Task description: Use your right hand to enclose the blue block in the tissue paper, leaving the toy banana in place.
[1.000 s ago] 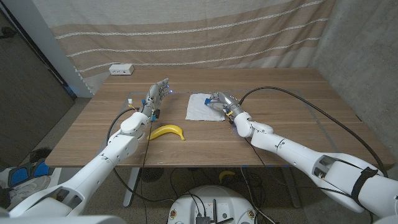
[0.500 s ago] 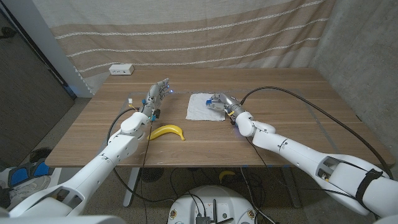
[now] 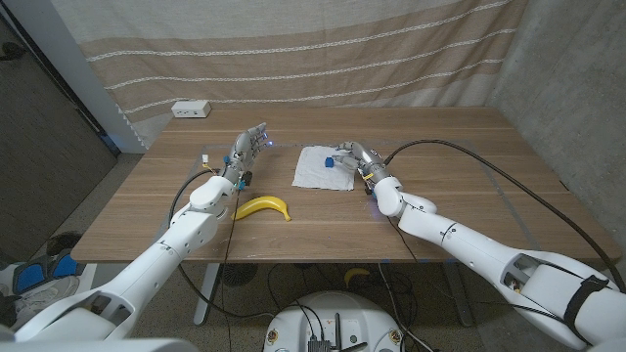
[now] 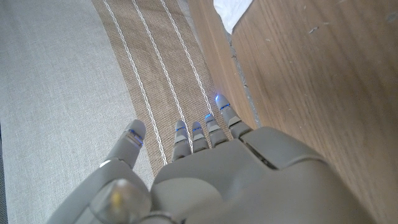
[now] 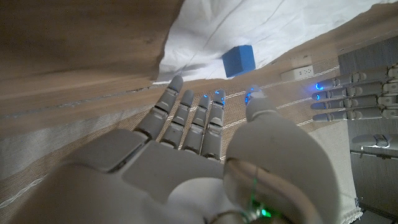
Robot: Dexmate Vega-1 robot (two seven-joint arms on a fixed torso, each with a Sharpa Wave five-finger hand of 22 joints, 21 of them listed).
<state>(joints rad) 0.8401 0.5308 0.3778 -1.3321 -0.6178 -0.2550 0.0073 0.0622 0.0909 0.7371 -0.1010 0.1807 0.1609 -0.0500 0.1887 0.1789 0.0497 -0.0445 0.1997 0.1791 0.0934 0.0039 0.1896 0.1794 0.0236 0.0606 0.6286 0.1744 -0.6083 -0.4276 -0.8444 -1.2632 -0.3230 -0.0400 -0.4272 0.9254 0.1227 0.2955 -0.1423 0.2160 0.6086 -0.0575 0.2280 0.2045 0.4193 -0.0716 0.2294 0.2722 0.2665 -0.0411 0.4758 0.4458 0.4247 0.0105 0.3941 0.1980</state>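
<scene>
On tissue paper (image 3: 320, 167): one blue block (image 3: 328, 162).

left hand (image 3: 248, 147) at ~11 o'clock, fingers straight and apart, holding nothing, arm stretched in from the lower-left corner; right hand (image 3: 359, 158) at ~1 o'clock, fingers (image 5: 186, 118) extended side by side, thumb out, empty; right arm reaching in from lower right

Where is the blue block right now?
In the head view, the blue block sits on the tissue paper just left of the right hand, just released.
</scene>
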